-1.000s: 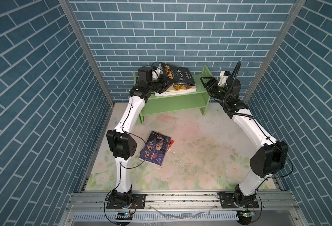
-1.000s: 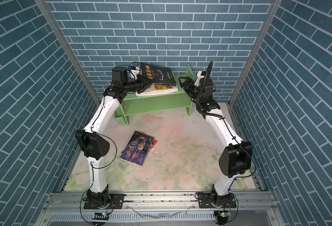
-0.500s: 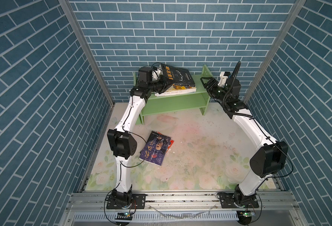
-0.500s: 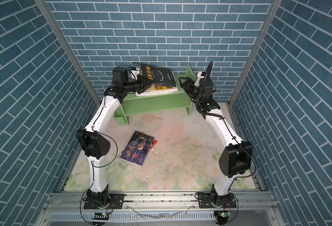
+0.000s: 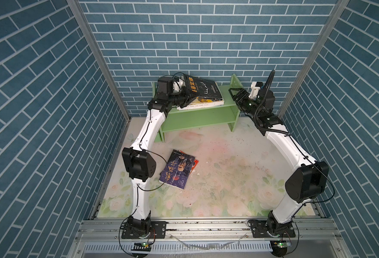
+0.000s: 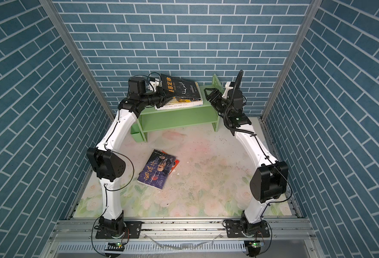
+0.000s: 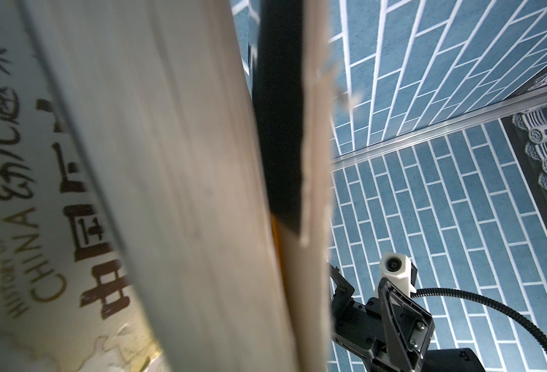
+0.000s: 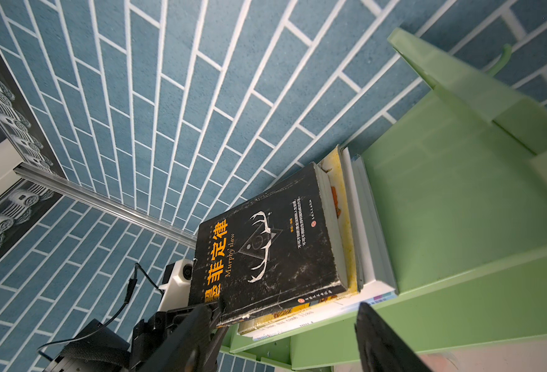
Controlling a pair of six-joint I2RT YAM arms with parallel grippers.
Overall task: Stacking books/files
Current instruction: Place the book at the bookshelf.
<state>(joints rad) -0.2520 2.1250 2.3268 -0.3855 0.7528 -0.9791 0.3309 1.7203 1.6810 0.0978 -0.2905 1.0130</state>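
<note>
A black book [image 5: 203, 89] [image 6: 180, 88] [image 8: 265, 254] with orange characters lies tilted on a stack of books on the light green shelf [image 5: 197, 116] [image 6: 177, 116] [image 8: 459, 209]. Its right edge rests on the stack. My left gripper [image 5: 186, 97] [image 6: 163, 96] is shut on its raised left edge. Under it lie a yellow book [image 8: 346, 225] and white books [image 8: 370, 244]. The left wrist view is filled by page edges [image 7: 185, 193] and a cream cover [image 7: 40, 225]. My right gripper [image 5: 235, 95] [image 6: 208, 93] [image 8: 285, 309] hangs open at the shelf's right end, holding nothing.
A purple book [image 5: 177, 168] [image 6: 158, 170] lies on the floral mat, with a red comic [image 5: 195, 162] [image 6: 177, 162] sticking out from under it. Blue brick walls close in three sides. The shelf's upright end panel [image 5: 236, 83] stands just behind the right gripper.
The black book has settled slightly lower onto the stack, still in the left gripper. The right arm has not moved.
</note>
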